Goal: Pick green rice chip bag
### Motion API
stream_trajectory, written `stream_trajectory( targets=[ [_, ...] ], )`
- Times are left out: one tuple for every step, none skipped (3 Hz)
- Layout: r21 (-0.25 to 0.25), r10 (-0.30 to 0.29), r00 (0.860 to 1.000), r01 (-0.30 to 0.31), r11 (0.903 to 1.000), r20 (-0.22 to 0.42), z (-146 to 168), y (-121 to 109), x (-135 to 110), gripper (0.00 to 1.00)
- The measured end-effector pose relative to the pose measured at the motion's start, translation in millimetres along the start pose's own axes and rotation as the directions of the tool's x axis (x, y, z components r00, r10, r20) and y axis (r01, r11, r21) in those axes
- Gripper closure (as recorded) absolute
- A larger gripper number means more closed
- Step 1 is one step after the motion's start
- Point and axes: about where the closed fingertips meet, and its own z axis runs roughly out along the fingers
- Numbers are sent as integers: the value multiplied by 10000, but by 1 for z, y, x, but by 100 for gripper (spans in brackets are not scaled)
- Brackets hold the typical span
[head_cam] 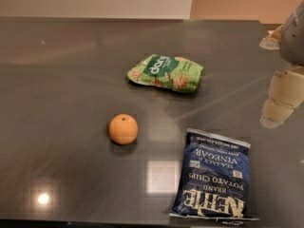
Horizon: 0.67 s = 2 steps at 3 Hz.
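The green rice chip bag (pixel 166 72) lies flat on the dark table (pixel 71 80), a little behind the middle. It is light green with a dark green patch bearing white letters and pictures of orange-brown chips. My gripper (pixel 281 101) hangs above the table at the right edge of the view, to the right of the bag and slightly nearer to me, well apart from it. It holds nothing that I can see.
An orange (pixel 123 128) sits in front of and to the left of the green bag. A larger dark blue potato chip bag (pixel 213 179) lies at the front right, near the table's front edge. The table's far edge meets a pale wall.
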Motion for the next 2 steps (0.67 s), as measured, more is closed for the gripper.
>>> stream_trajectory(
  targets=[
    [31,-17,10000,17,10000,18,0,-3,-2,0],
    [-165,156,9986,-148,9998,497,10,-22,-11,0]
  ],
)
